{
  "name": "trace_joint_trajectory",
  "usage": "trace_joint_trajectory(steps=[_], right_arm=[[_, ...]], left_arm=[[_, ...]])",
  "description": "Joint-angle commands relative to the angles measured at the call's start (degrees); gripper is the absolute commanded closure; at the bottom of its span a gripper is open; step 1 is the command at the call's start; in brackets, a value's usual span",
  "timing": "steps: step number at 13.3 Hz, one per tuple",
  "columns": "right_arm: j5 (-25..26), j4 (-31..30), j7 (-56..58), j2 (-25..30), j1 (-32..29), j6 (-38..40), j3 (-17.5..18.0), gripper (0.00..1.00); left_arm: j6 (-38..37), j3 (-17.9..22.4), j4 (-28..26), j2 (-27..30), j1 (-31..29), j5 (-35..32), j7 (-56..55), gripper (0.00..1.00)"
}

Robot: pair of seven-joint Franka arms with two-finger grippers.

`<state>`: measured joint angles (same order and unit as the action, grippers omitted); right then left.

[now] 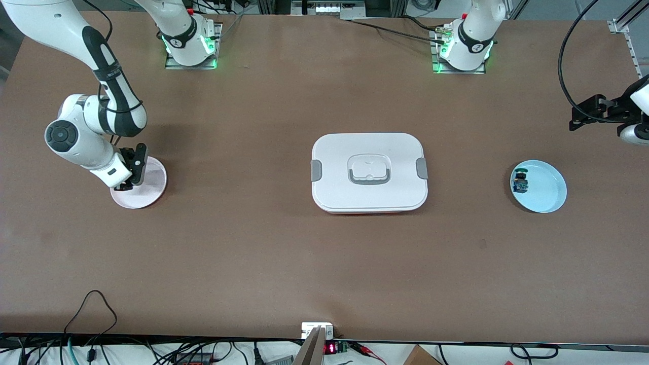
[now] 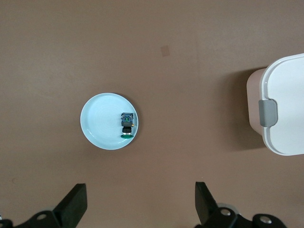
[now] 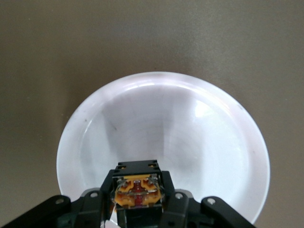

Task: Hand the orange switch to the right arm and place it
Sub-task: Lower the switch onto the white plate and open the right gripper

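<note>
The blue plate (image 1: 550, 197) held a blue-green switch (image 1: 520, 182). The right gripper (image 1: 125, 183), bent down over the pink plate (image 1: 152, 190), clamped the orange switch (image 3: 137, 191); the left gripper (image 2: 140, 202), mostly cut off, stood wide open and empty.

— What sits mid-table?
— A white lidded container (image 1: 369, 172) with grey side clips.
— And around it?
— A pale blue plate (image 1: 545, 190) toward the left arm's end holds a blue-green switch (image 1: 520, 181); a pinkish plate (image 1: 152, 190) lies toward the right arm's end.
</note>
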<state>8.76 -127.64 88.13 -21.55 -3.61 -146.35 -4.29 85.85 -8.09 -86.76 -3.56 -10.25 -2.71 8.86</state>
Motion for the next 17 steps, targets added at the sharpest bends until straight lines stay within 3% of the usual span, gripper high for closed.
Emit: trace_joint_trajectory(steps=[1,9,10,11,12,17], right_arm=[[-1.4,-2.3,0.6,0.1,-0.6,-4.4,0.7,0.99],[-1.2,-3.3,1.6,-0.5,-0.6,-10.5,0.7,0.95],[-1.1,-3.3,1.6,-0.6,-0.6,-10.5,0.7,0.78],[-1.2,-3.3,1.5,-0.5,-0.6,-10.6,0.7,0.23],[-1.2,-3.3,1.4,-0.2,-0.6,-10.5,0.7,0.00],[-1.8,-3.2,0.9,3.0,-0.6,-7.8,0.9,0.00]], left_arm=[[-0.6,0.4,0.5,-0.1,0.5,0.5,-1.3,0.00],[0.2,0.4,4.3,-3.9,-4.0,5.3,-0.8,0.00],[0.2,0.4,4.8,-3.9,-3.9,4.8,-0.8,0.00],[0.3,0.3,4.8,-3.9,-4.0,4.6,-0.8,0.00],[0.4,0.3,4.8,-4.0,-3.9,4.7,-0.8,0.00],[0.5,0.2,4.8,-4.1,-3.7,3.6,0.3,0.00]])
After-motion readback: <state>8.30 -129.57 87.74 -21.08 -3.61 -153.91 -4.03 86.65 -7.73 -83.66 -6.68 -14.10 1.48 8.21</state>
